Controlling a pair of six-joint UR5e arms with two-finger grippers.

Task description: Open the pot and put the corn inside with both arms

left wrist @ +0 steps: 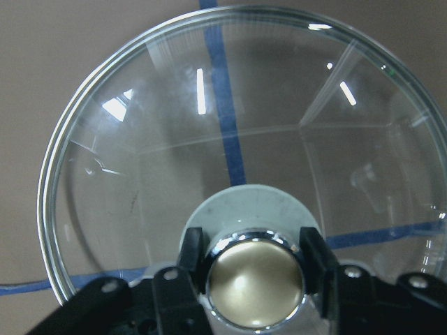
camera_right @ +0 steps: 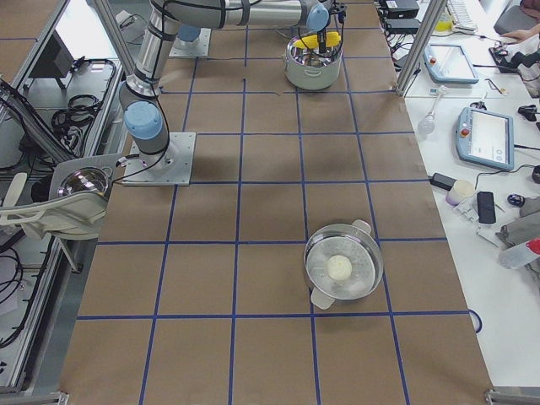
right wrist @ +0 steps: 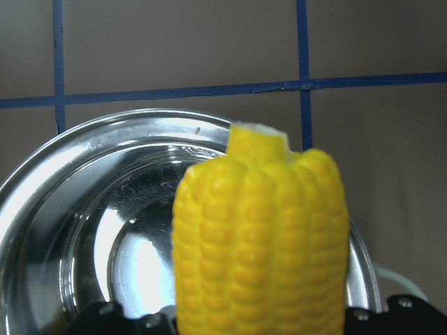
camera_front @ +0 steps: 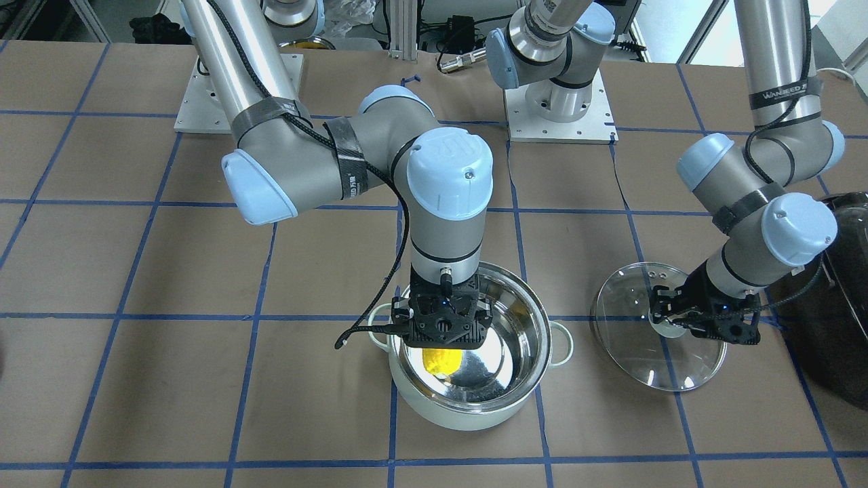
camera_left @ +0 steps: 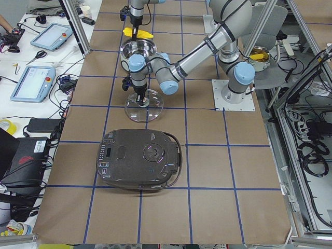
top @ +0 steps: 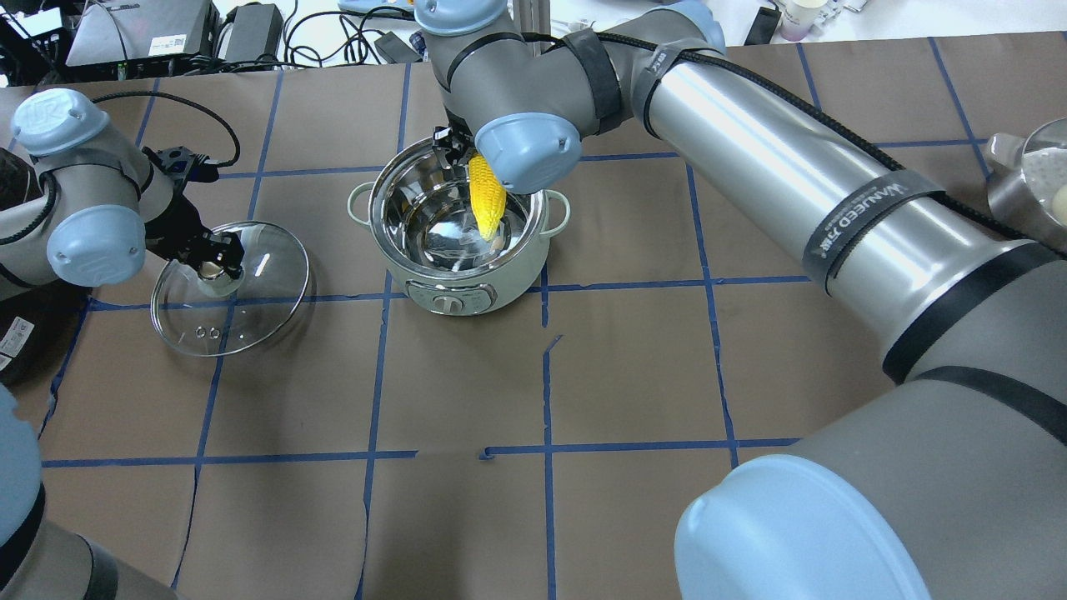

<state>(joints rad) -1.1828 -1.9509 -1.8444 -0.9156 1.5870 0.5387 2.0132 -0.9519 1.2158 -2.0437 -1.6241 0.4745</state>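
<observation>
**CORN HELD LEVEL OVER OPEN POT; LID HELD ASIDE**

The corn (top: 486,200) is a bright yellow cob with ribbed kernel rows. One end is blunt with a pale stub and the other is tapered. The right pincer (camera_front: 442,339) points straight down and pinches the cob near mid-length.

Location: the cob is over the open mouth of the pot (top: 450,287). Both side views show it just above rim level, not lying on the pot floor.

Orientation: the long axis is roughly level. It runs across the mouth from the operators'-side rim to the robot-side rim. The tapered tip points toward the robot and the blunt end points away from it.

The pot is round and pale mint-white, with two loop handles and a dial panel on its robot-facing wall. Its polished steel interior shows a bare floor and a yellow reflection of the cob.

The glass lid (camera_front: 630,352) is off the pot, on the robot's left of it, near but apart. The left pincer (camera_front: 668,318) is pressed against both sides of the beige knob (left wrist: 255,283). Whether the lid's rim rests on the worktop (top: 633,375) cannot be determined.

Beyond the lid from the pot stands a black appliance (camera_left: 140,158) with its cover closed. Well apart from the pot, on the robot's right of it, a steel vessel (camera_right: 309,268) holds one pale round item (camera_right: 338,268).
</observation>
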